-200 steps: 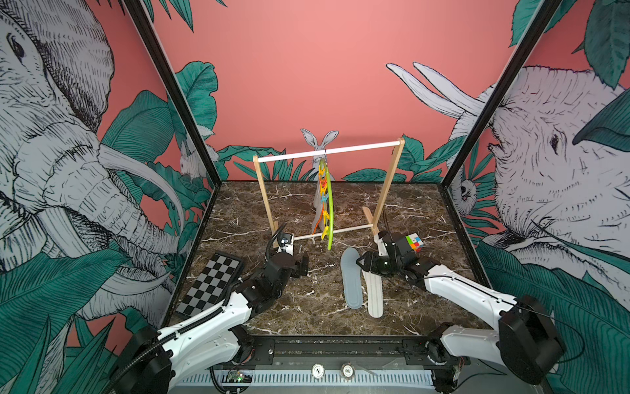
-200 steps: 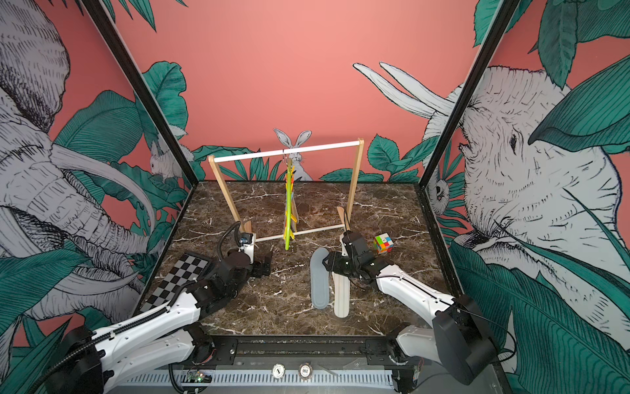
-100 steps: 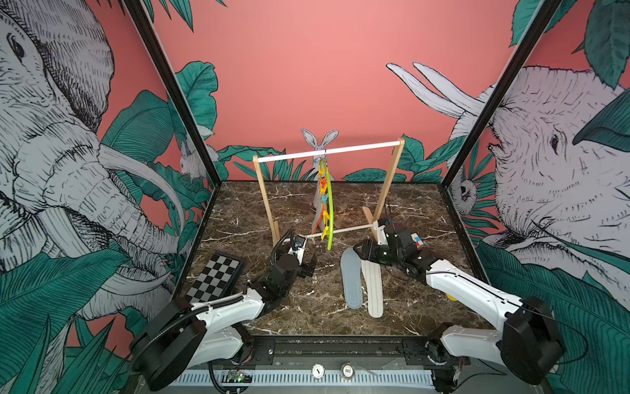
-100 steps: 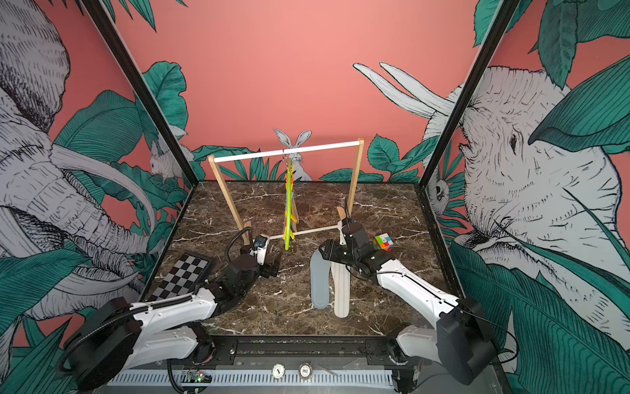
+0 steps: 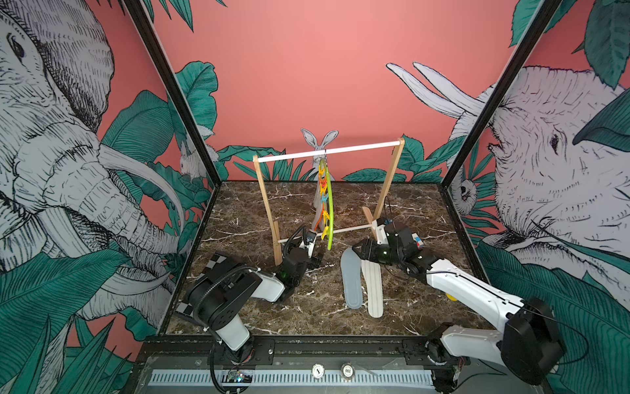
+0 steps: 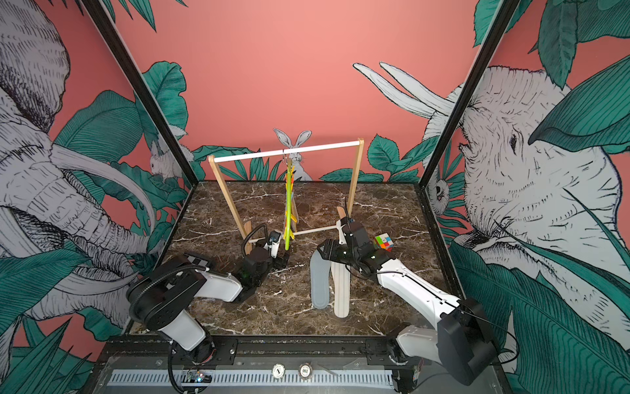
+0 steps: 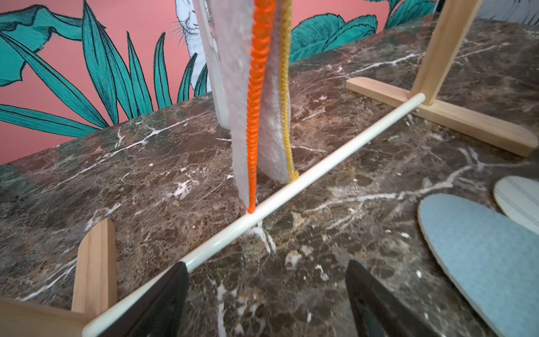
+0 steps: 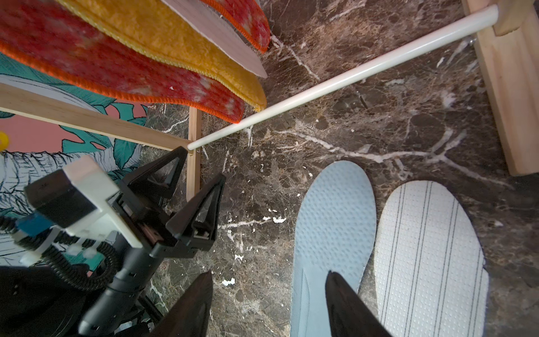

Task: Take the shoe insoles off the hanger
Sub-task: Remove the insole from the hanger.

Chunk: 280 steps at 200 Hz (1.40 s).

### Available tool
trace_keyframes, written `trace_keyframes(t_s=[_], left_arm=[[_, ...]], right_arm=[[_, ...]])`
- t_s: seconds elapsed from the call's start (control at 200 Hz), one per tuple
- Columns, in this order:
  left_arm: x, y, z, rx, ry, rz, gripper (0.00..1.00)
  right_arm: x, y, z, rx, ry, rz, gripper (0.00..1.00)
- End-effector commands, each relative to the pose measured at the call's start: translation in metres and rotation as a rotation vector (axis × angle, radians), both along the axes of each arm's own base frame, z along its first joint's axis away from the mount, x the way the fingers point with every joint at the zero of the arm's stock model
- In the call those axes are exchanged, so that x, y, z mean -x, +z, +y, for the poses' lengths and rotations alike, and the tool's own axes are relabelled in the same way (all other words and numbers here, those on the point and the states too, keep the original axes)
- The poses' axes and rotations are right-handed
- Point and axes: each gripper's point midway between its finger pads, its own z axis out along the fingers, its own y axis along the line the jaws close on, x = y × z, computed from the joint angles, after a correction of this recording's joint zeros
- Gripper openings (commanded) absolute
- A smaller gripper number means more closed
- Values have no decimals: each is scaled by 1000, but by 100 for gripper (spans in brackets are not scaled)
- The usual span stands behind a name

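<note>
The lime-green hanger (image 5: 329, 211) (image 6: 288, 218) hangs edge-on from the rack's white bar. Insoles are still pegged to it, among them a red-orange one (image 8: 116, 67) and a fuzzy yellow one (image 8: 180, 43). A grey-blue insole (image 5: 351, 276) (image 8: 332, 216) and a white striped insole (image 5: 372, 286) (image 8: 425, 251) lie side by side on the marble. My left gripper (image 5: 315, 256) (image 7: 266, 264) is open and low at the rack's lower rod, just below the hanging insoles. My right gripper (image 5: 358, 249) (image 8: 269, 272) is open and empty above the grey-blue insole's far end.
The wooden rack (image 5: 264, 191) with its white top bar (image 5: 327, 151) and lower rod (image 7: 291, 192) stands mid-table. A chequered board (image 5: 214, 262) lies at the left, partly under my left arm. A colour cube (image 6: 383, 242) sits behind my right wrist. Walls close in on three sides.
My left gripper has moved forward and right, up to the rack's lower rod under the hanger. My right gripper has lifted slightly off the two insoles on the marble.
</note>
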Motion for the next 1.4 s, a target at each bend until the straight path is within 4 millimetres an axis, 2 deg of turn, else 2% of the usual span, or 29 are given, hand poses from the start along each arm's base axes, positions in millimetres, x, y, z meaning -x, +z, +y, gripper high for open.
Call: trace_keyframes(t_s=[0.0, 0.155, 0.175, 0.455, 0.975, 1.395], left_arm=[[-15, 26, -8, 90, 1, -78, 83], [-25, 17, -14, 92, -2, -61, 78], [-33, 16, -4, 92, 26, -61, 77], [-51, 11, 3, 127, 76, -56, 71], [-63, -4, -7, 122, 69, 16, 62], [-68, -6, -9, 128, 54, 45, 40]], right_arm=[[2, 12, -5, -6, -2, -38, 62], [3, 13, -9, -11, -14, -39, 62], [4, 12, -9, -11, -14, -36, 62], [3, 16, -7, -29, -10, -32, 61], [5, 10, -6, -58, -16, -12, 61], [9, 11, -8, -68, -18, -11, 60]])
